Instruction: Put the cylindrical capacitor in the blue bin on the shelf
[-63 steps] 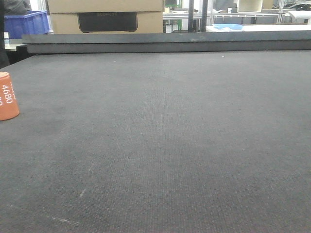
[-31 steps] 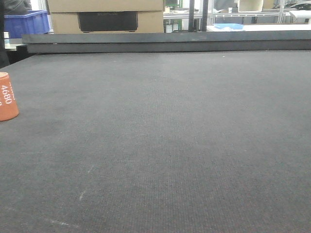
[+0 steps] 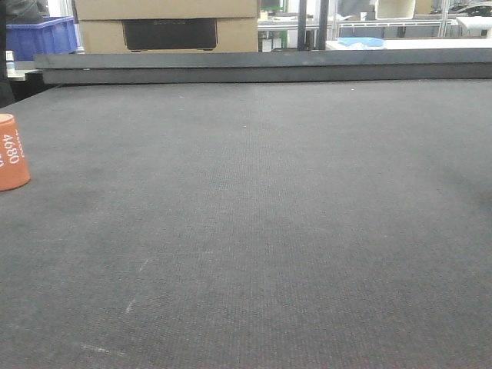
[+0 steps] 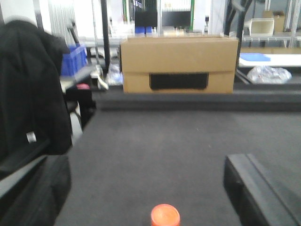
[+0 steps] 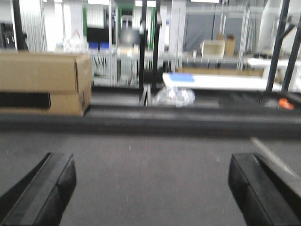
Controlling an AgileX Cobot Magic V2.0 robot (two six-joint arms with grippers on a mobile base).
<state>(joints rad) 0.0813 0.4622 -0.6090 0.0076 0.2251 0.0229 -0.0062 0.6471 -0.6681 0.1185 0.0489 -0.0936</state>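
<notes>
1. The capacitor (image 3: 13,152) stands upright on the desk (image 3: 261,231) at the far left of the front view. Its "4680" print faces me and the frame edge cuts part of it off.
2. From the left wrist I see its orange top at the bottom edge. It sits between the fingers of the left pincer (image 4: 146,162), which are spread wide and touch nothing.
3. The right pincer (image 5: 150,165) is also wide apart over the dark mat, gripping nothing; this view is blurred.
4. A box (image 3: 165,23) sits past the desk's far rim. A blue bin (image 3: 42,36) shows just left of it, well apart from the capacitor. I cannot tell what the bin rests on.
5. A black jacket (image 4: 28,94) hangs off the desk's left side.
</notes>
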